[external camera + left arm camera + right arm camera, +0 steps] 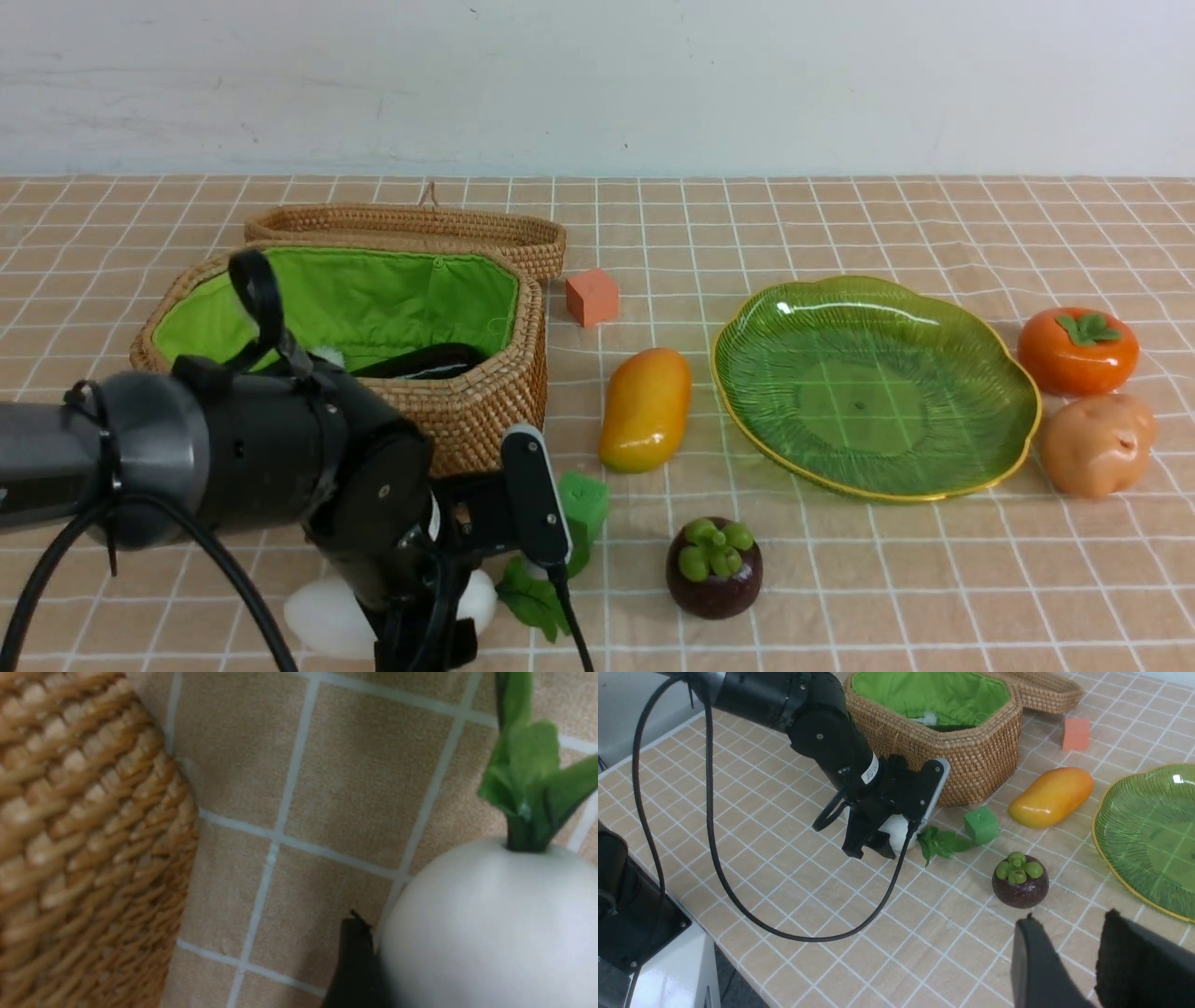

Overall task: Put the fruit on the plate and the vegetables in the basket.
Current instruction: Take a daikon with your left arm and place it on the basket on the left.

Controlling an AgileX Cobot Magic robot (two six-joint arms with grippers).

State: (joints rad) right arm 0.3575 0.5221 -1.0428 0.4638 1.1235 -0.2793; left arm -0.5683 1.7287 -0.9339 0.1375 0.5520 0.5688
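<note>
The white radish (322, 616) with green leaves lies on the cloth in front of the basket (485, 392). My left gripper (425, 639) is down over the radish and shut on it. One of its fingers (355, 961) presses against the radish (486, 928); the other is hidden. The eggplant (434, 359) lies in the basket. The mango (646, 408) and mangosteen (714, 567) lie left of the empty plate (934, 308). The persimmon (1078, 350) and potato (1097, 443) sit to its right. My right gripper (1069, 926) is open and empty, high above the table.
An orange cube (592, 297) sits beside the basket's attached lid (411, 229). A green cube (583, 504) sits by the radish leaves (532, 597). The left arm's cable (784, 924) loops over the cloth near the table's edge.
</note>
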